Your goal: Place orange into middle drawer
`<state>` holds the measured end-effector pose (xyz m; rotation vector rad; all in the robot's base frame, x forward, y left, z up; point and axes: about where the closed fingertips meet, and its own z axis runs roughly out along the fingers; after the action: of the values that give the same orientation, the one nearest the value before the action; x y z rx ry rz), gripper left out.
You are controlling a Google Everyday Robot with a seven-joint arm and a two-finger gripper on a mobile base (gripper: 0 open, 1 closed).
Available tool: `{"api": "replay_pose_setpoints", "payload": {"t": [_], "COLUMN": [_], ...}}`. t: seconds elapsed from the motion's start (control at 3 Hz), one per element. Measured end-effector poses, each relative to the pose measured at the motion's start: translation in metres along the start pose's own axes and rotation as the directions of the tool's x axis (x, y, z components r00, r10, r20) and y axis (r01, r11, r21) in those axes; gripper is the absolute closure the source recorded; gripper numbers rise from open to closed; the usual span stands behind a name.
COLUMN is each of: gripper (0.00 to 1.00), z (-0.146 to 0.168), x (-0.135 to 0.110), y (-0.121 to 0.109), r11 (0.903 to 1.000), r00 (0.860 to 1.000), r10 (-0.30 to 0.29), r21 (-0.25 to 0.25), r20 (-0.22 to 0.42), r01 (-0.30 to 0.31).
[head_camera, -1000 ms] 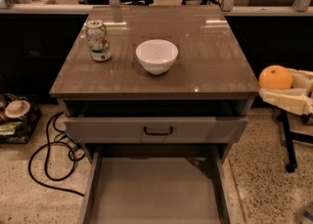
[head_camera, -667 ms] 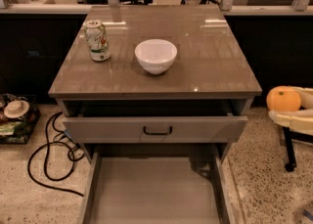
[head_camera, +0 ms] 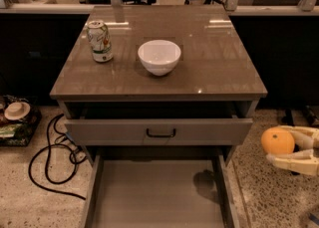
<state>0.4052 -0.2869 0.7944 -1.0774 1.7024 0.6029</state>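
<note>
The orange [head_camera: 277, 141] is a small round bright fruit at the right edge, held between the two pale fingers of my gripper [head_camera: 285, 147]. The gripper is shut on it, in the air beside the cabinet's right side, about level with the upper drawer front. The middle drawer [head_camera: 154, 192] is pulled far out at the bottom, a wide grey tray with a bare floor and low side walls. The orange is to the right of that drawer and above its floor level.
The upper drawer front with a black bar handle [head_camera: 160, 133] is slightly open. On the brown cabinet top [head_camera: 209, 57] stand a white bowl [head_camera: 159, 57] and a soda can [head_camera: 99, 41]. Black cables [head_camera: 47, 157] and clutter lie on the speckled floor at left.
The gripper with the orange has moved down along the cabinet's right side, from about tabletop level to upper drawer front level. The drawers, bowl and can have not moved.
</note>
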Motion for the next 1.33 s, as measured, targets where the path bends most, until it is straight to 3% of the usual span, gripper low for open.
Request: {"api": "replay_pose_setpoints", "payload": {"t": [0.33, 0.67, 1.0, 1.33], "gripper": [1.0, 1.0, 1.0, 1.0], "z": [0.027, 0.028, 0.069, 0.136], "x": [0.029, 0.029, 0.042, 0.067], "y": [0.034, 0.034, 0.047, 0.077], "r11": [0.9948, 0.9948, 0.9882, 0.9661], "r00": [0.998, 0.998, 0.996, 0.993], "r10": [0.013, 0.013, 0.013, 0.02], "r21": [-0.1, -0.1, -0.151, -0.254], "r20": [-0.056, -0.056, -0.087, -0.116], "r01": [-0.019, -0.019, -0.026, -0.049]}}
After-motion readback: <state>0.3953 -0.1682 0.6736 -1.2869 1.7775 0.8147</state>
